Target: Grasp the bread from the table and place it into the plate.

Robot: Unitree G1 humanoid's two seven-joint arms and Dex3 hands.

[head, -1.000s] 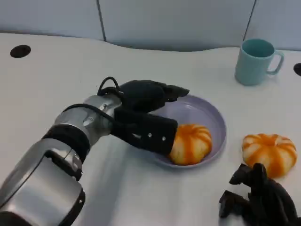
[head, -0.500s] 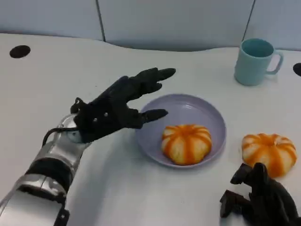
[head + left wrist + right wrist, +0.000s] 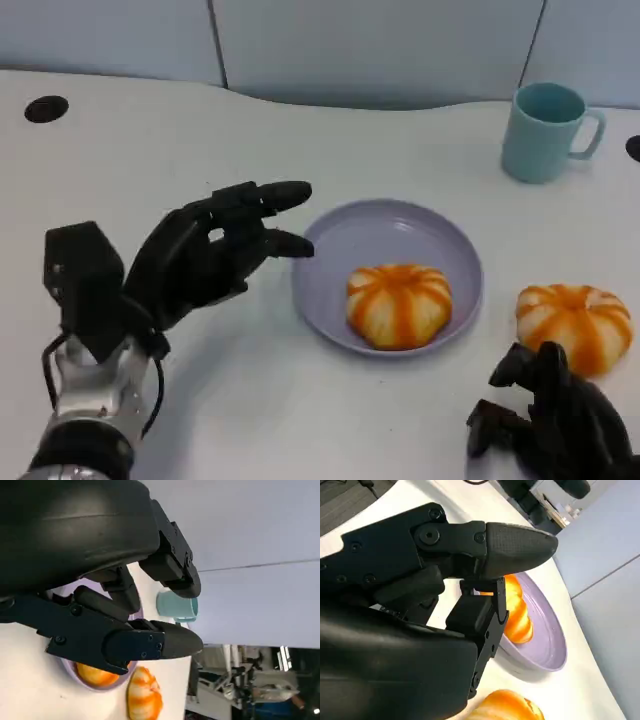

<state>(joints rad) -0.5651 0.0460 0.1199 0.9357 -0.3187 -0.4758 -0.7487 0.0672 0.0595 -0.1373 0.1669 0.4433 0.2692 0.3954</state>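
Observation:
An orange-and-white striped bread (image 3: 398, 305) lies inside the lilac plate (image 3: 400, 225), toward its near side. A second striped bread (image 3: 572, 325) sits on the table to the plate's right. My left hand (image 3: 200, 265) hovers left of the plate with its fingers spread and holding nothing, fingertips just short of the rim. My right hand (image 3: 545, 425) rests low at the near right, just in front of the second bread, with nothing in it. The left wrist view shows the plate's bread (image 3: 95, 676) and the other bread (image 3: 144, 700) past my fingers (image 3: 150, 642). The right wrist view shows the plate (image 3: 545, 640) with its bread (image 3: 516, 612).
A teal mug (image 3: 545, 130) stands at the back right, behind the plate. Two dark round holes (image 3: 45, 108) mark the tabletop at far left and far right. A grey panelled wall runs along the table's far edge.
My left hand has let go of the bread in the plate and drawn back to the left and toward me, fingers spread. My right hand has stayed put.

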